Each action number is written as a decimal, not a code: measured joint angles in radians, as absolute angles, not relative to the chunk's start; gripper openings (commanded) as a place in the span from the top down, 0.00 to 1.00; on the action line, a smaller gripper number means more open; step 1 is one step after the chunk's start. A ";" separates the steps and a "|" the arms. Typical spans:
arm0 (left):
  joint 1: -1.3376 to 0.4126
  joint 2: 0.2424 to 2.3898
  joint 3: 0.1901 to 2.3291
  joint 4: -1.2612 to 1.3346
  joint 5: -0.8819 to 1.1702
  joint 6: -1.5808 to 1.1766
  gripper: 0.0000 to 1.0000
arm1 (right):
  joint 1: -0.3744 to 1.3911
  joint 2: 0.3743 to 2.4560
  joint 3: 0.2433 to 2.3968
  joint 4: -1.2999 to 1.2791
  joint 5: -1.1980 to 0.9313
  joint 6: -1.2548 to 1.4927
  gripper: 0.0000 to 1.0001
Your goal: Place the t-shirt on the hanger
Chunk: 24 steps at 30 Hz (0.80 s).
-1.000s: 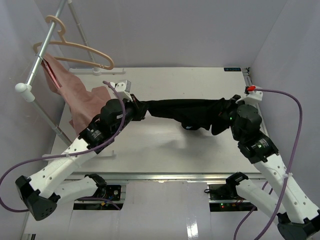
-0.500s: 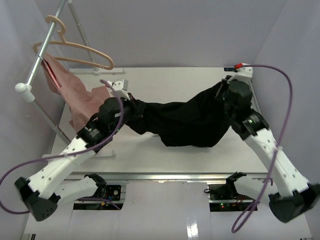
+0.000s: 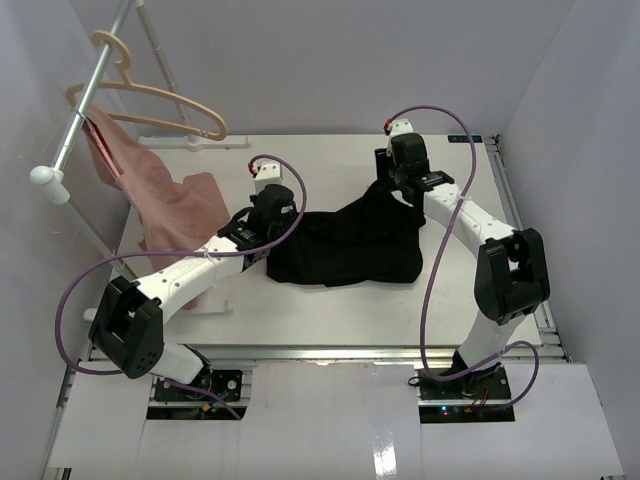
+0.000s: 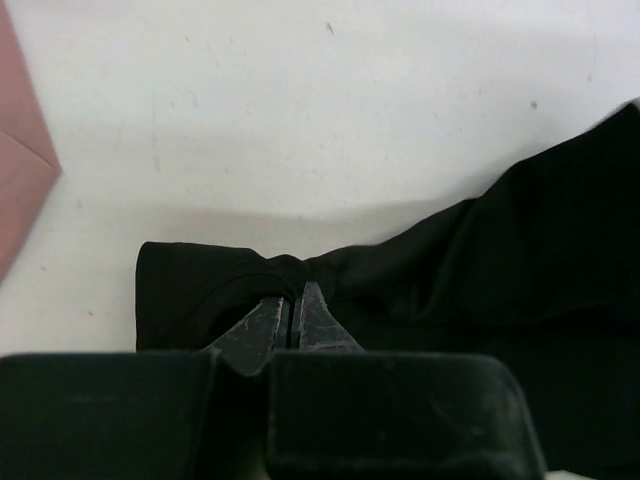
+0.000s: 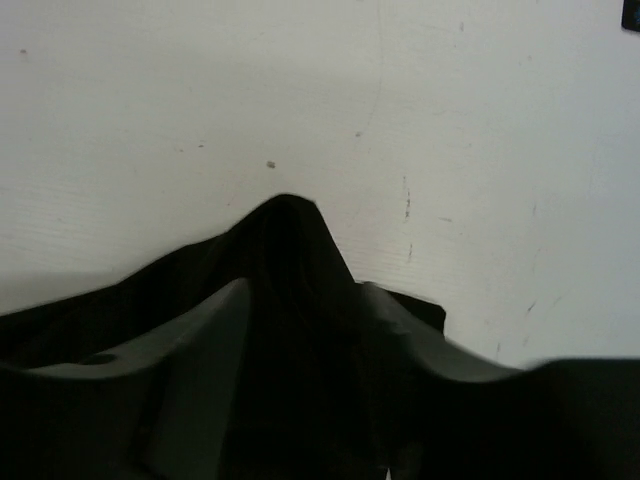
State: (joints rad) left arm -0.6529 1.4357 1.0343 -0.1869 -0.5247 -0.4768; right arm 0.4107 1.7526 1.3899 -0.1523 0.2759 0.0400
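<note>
Right now I see the black t-shirt [image 3: 345, 245] bunched mid-table [image 3: 330, 310]. My left gripper [image 4: 292, 318] is pinched nearly closed on its left edge, and my right gripper [image 5: 300, 290] is opening around a raised fold at its far corner. A pink cloth [image 3: 175, 205] sprawls between the shirt and the hanger [image 3: 160, 91], which is hooked on the grey rail [image 3: 66, 140] at far left.

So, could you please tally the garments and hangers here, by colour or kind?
Black t-shirt: 1
Pink garment: 1
Wooden hanger: 1
Total: 3
</note>
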 measured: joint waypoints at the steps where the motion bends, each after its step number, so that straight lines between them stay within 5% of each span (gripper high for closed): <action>1: -0.651 1.436 1.034 -0.167 -0.544 -0.462 0.70 | 0.412 1.746 1.390 -0.150 0.269 0.033 0.34; 4: -0.639 1.436 1.043 -0.131 -0.578 -0.431 0.41 | 0.426 1.709 1.385 -0.159 0.269 0.024 0.37; 8: -0.621 1.441 1.082 -0.145 -0.587 -0.408 0.32 | 0.462 1.606 1.305 -0.152 0.258 0.054 0.42; 15: -0.618 1.424 1.109 -0.215 -0.403 -0.375 0.36 | 0.595 1.374 0.894 -0.112 0.172 0.197 0.44; 24: -0.768 1.422 1.006 -0.258 -0.029 -0.212 0.37 | 0.624 1.157 0.705 -0.124 0.236 0.310 0.44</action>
